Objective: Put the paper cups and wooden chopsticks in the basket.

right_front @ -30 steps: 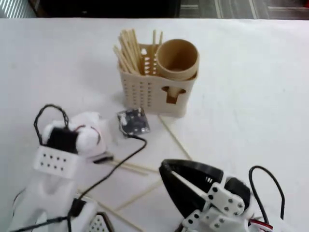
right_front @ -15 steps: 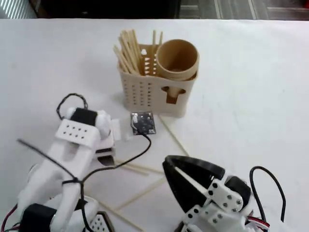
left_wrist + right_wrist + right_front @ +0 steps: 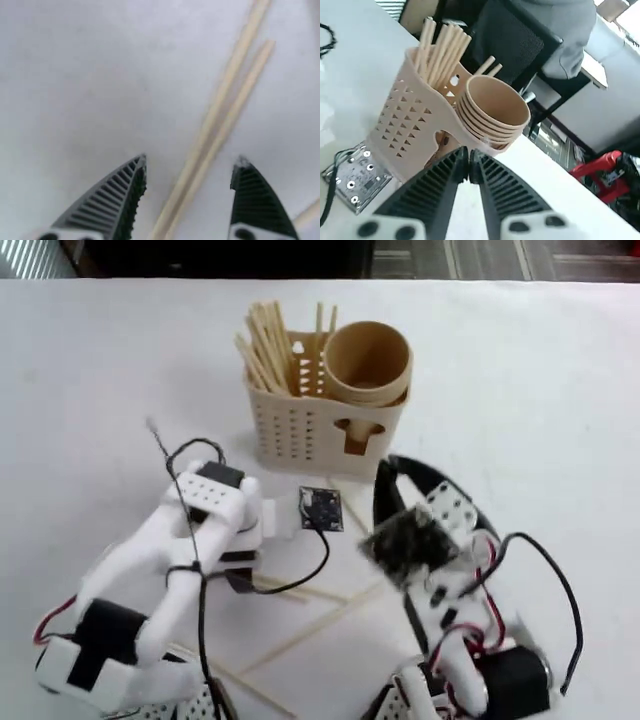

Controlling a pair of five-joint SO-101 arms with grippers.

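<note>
Wooden chopsticks (image 3: pixel 220 112) on table (image 3: pixel 75 75): left end effector (image 3: pixel 191 160), spread, has advanced to straddle pair; right end effector (image 3: pixel 469 150), pressed together, swung up toward basket (image 3: pixel 402 112). Grasp likely next.

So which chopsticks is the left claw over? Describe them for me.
Start at the basket mid-table and come forward to the left gripper. Between its open jaws lies a pair of chopsticks, side by side on the table; the other loose chopsticks lie singly.

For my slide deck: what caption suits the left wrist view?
Open left gripper straddles two wooden chopsticks lying side by side on the white table.
</note>
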